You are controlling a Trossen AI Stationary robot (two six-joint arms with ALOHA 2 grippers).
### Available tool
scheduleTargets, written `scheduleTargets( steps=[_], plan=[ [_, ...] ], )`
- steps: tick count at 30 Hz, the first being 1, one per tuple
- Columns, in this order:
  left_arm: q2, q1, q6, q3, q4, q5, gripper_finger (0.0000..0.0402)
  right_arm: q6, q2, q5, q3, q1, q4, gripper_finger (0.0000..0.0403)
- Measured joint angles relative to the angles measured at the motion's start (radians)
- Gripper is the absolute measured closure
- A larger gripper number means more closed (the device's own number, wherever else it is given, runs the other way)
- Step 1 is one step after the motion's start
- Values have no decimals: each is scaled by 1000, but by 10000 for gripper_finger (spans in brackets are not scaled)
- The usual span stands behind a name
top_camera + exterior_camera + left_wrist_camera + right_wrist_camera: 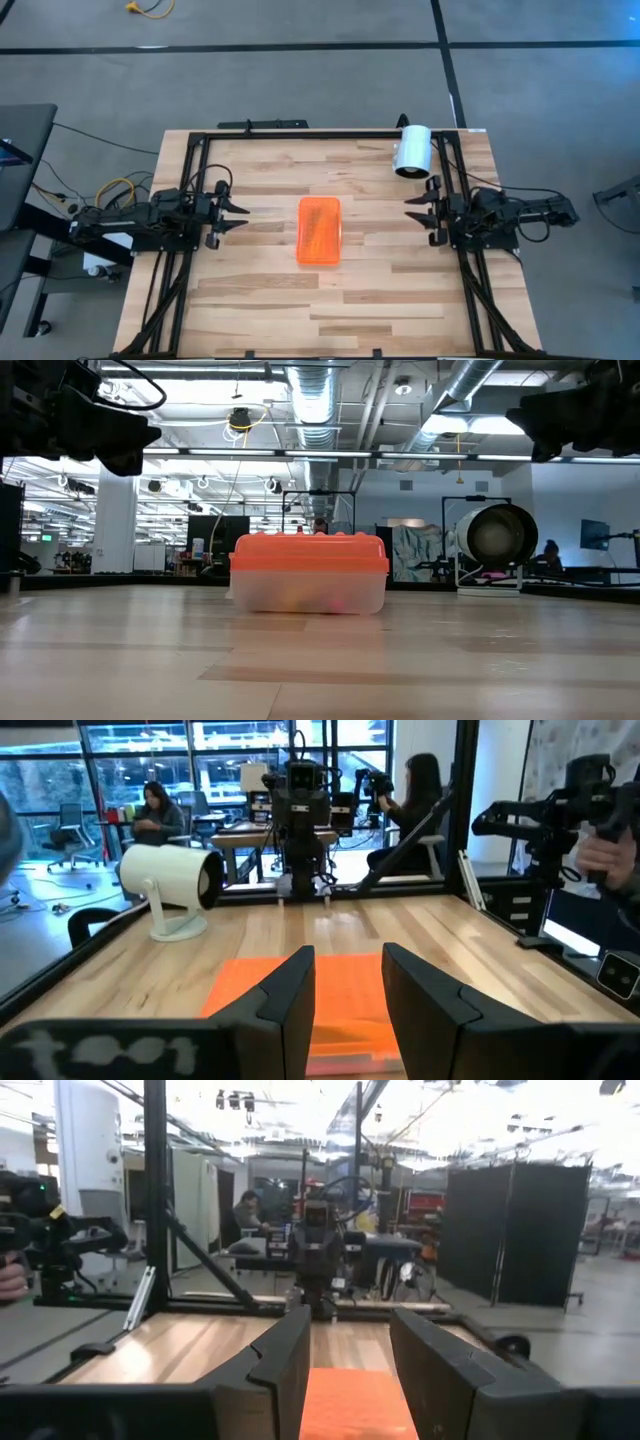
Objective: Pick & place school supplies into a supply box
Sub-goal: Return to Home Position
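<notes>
The supply box lies in the middle of the table with its orange ribbed lid on its clear base; it also shows in the low view, the left wrist view and the right wrist view. Faint coloured shapes show through the base; the school supplies cannot otherwise be seen. My left gripper is open, left of the box and above the table. My right gripper is open, right of the box and above the table. Neither touches anything.
A white cylinder lies on a stand near the far right corner of the table. A black frame runs along the far edge and both sides. People sit at desks in the room beyond the table.
</notes>
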Motion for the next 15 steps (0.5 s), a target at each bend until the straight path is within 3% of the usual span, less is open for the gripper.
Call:
scheduleTargets(
  steps=[11,15],
  plan=[
    [11,0,2,-1,0,-7,292,20,0,37,0,-2,-111,269],
    [11,0,2,-2,0,-20,292,48,1,98,0,-6,-142,269]
  ],
)
